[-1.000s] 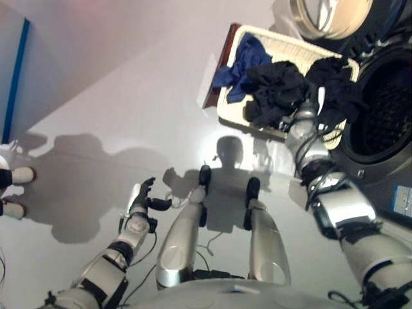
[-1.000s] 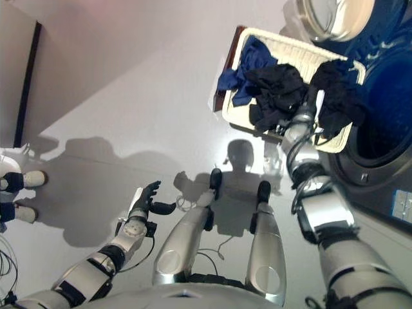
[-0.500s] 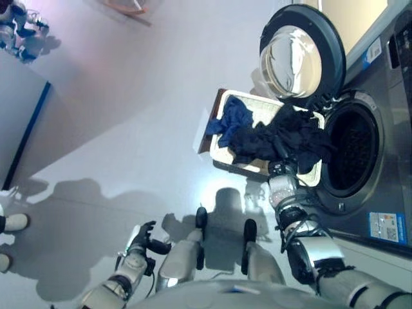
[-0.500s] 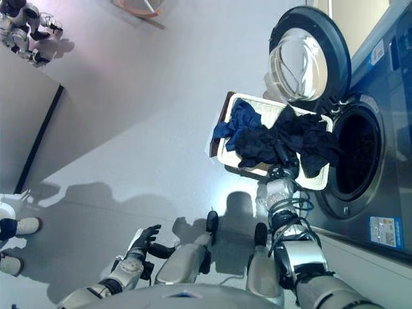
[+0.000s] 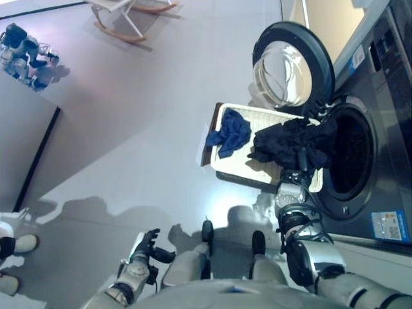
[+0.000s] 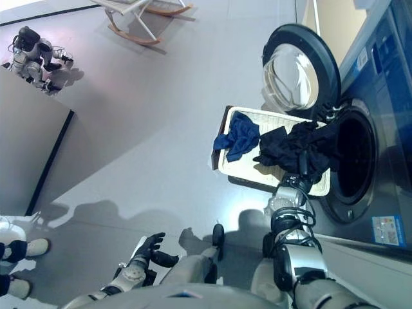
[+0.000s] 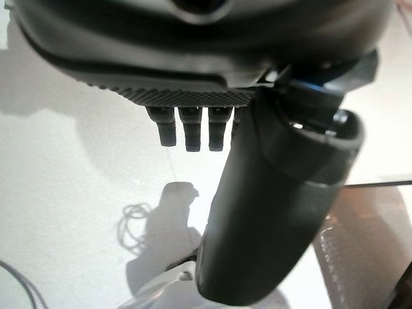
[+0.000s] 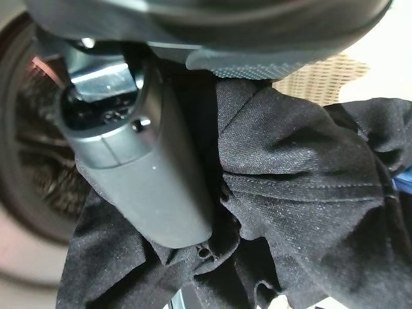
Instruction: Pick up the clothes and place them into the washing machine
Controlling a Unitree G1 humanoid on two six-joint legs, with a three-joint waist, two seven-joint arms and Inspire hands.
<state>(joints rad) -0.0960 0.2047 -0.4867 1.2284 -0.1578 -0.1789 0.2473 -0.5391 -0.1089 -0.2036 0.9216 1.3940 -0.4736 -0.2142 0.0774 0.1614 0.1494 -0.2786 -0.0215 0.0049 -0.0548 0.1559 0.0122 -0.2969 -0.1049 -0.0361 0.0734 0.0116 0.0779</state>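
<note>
A bundle of black clothes (image 5: 293, 145) hangs over the right end of the white wicker basket (image 5: 233, 166), against the washing machine's open drum (image 5: 351, 161). My right hand (image 8: 138, 174) is shut on this black cloth (image 8: 302, 212), with the thumb pressed into the folds. A blue garment (image 5: 228, 134) lies alone at the basket's left end. The round glass door (image 5: 290, 67) stands swung open behind the basket. My left hand (image 5: 145, 247) hangs low at the left, fingers relaxed, holding nothing.
A wooden rocking chair (image 5: 132, 16) stands at the far back. A grey-and-black humanoid robot is on the floor at the far left. A person's shoes (image 5: 16, 243) show at the left edge. The machine's front panel (image 5: 386, 129) fills the right side.
The camera has tilted up, bringing the machine into view. My right hand has carried the black clothes off the blue garment and rightward to the drum opening. The left hand stays idle.
</note>
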